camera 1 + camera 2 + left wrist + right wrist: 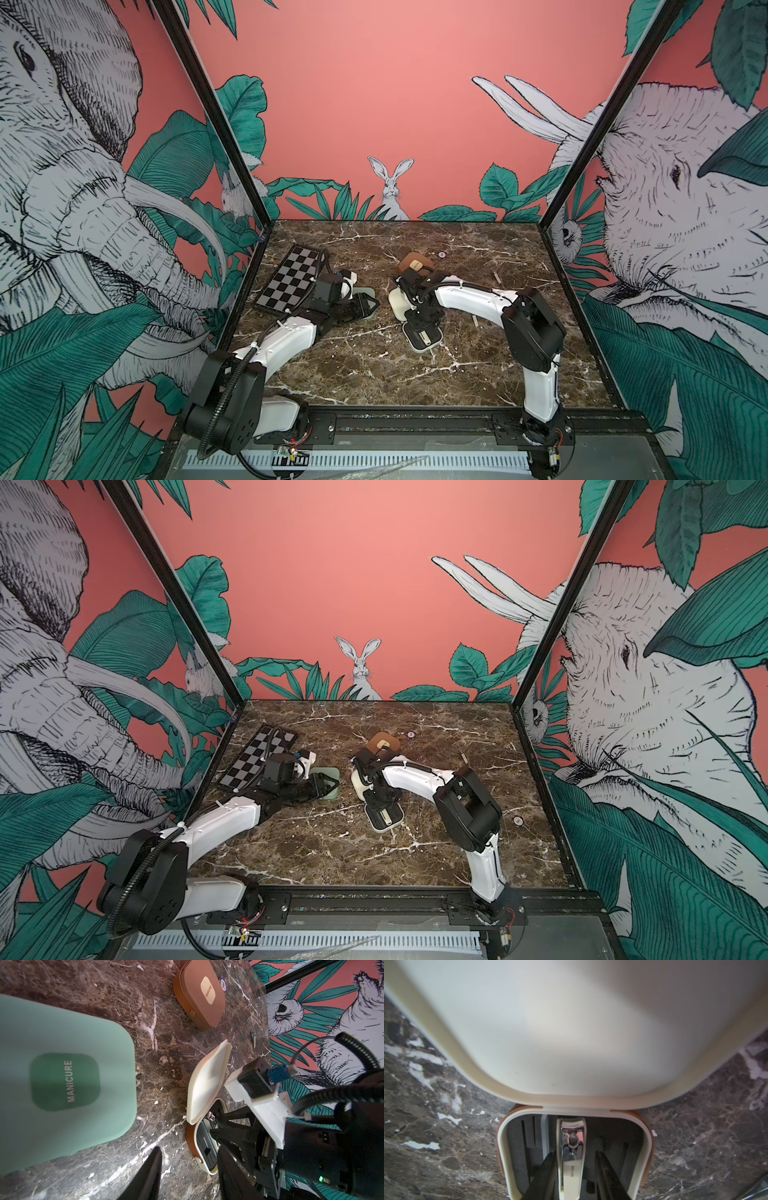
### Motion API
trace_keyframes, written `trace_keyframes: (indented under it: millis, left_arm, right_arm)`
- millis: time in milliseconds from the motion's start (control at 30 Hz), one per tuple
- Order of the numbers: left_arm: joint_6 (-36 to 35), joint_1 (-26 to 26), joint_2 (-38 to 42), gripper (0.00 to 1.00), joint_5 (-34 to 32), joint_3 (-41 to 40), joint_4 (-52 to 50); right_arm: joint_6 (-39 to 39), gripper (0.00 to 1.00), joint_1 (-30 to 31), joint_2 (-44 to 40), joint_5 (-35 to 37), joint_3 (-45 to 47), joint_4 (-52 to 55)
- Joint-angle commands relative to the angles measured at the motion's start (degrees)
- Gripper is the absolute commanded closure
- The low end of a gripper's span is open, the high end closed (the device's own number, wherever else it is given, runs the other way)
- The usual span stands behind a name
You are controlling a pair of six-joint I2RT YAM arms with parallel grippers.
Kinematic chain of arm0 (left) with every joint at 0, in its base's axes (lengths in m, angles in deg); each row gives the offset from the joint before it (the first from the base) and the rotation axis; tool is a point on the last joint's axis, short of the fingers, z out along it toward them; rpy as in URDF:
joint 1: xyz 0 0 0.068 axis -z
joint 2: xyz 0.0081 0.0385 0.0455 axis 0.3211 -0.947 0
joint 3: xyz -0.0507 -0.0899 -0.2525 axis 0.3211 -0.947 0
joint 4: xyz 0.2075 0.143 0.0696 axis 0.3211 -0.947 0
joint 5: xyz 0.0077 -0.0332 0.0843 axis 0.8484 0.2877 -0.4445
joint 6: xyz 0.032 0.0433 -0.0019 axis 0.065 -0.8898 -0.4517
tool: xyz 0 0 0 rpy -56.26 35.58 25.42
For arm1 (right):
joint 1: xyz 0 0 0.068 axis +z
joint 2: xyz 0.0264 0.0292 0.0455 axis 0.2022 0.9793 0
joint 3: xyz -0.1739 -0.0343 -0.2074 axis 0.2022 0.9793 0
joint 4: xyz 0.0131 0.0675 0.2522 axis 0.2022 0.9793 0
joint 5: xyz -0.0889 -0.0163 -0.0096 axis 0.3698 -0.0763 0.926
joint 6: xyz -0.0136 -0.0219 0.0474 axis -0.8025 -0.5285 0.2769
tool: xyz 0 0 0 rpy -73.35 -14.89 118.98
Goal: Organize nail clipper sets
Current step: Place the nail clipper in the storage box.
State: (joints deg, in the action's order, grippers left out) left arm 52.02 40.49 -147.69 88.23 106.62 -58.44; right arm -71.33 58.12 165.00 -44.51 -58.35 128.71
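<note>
Nail clipper [571, 1159] in open case [504, 1147], right of checkerboard [291, 278].

A robot test cell, as in a lab, is shown. A marbled tabletop [374, 374] is boxed in on three sides by printed jungle panels [395, 104] held in black struts [210, 112]. Two arms [286, 336] are mounted on a black rail [415, 419] at its open edge. A checkerboard [286, 278] is laid just beside the left hand [326, 785], on the side away from the right hand [383, 810].

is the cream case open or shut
Open: the cream case has its lid raised, and the black insert and a clipper show inside.
</note>
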Motion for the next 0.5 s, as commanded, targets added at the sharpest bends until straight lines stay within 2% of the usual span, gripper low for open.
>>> trace_keyframes:
  millis: [0, 267, 367, 467]
  left_arm:
    - [0.6, 0.0, 1.2, 0.54, 0.5, -0.4, 0.3]
    - [0.3, 0.1, 1.3, 0.54, 0.4, 0.0, -0.3]
    - [-0.2, 0.1, 1.6, 0.54, 0.2, 0.5, -1.1]
    - [-0.2, 0.2, 1.7, 0.54, 0.2, 0.9, -1.5]
  right_arm:
    - [0.5, 0.67, 0.1, -1.1, 1.2, -1.4, 2.3]
    - [2.3, 0.64, -2.3, -7.0, 2.6, -0.8, 2.5]
    - [2.9, 0.57, -6.3, -12.0, 4.7, 2.6, 0.5]
    - [2.2, 0.52, -13.2, -16.0, 7.1, 6.9, -0.9]
